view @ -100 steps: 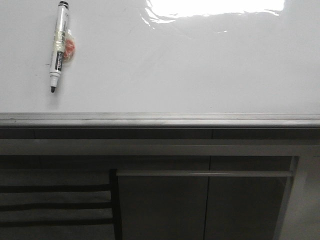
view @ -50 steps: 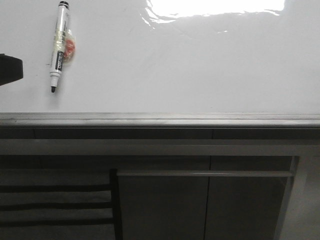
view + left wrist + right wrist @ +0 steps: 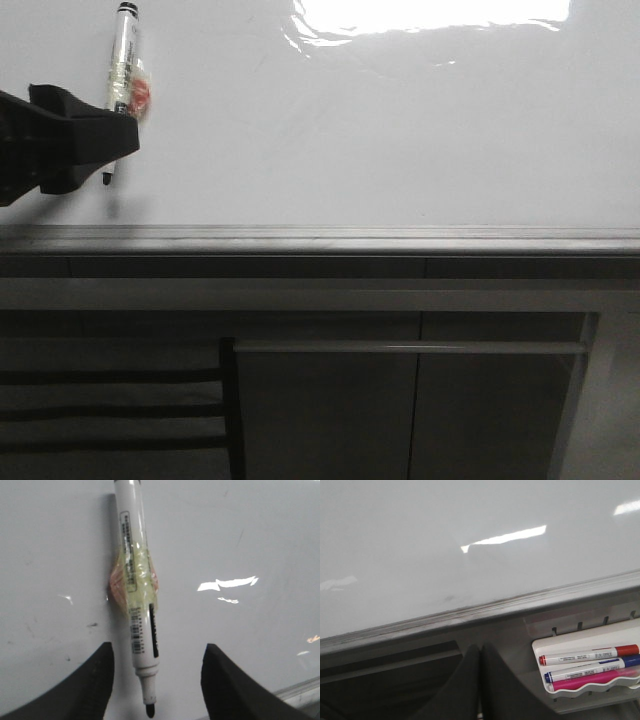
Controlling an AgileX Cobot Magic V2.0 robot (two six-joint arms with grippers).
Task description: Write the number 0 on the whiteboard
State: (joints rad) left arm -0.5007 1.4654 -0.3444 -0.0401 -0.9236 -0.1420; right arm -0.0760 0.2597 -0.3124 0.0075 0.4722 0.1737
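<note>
The whiteboard (image 3: 380, 140) is a glossy white board with a grey metal edge strip (image 3: 330, 240). No number 0 shows on it. A white marker pen (image 3: 122, 60) with a black tip and yellowish tape round its middle lies at the board's far left. It also shows in the left wrist view (image 3: 137, 595). My left gripper (image 3: 95, 150) has come in from the left over the pen's tip end. In its wrist view the left gripper (image 3: 157, 672) is open, its fingers on both sides of the tip, apart from it. My right gripper (image 3: 481, 655) is shut and empty, below the board's edge.
A white tray (image 3: 545, 647) holding a red, a blue and a pink marker hangs below the board's edge, next to my right gripper. Dark grey cabinet panels (image 3: 330, 400) and a rail (image 3: 410, 347) lie below the edge strip. Bright glare (image 3: 430, 15) sits at the board's far side.
My left gripper has entered the front view from the left and now covers the pen's tip end. The pen has not moved.
</note>
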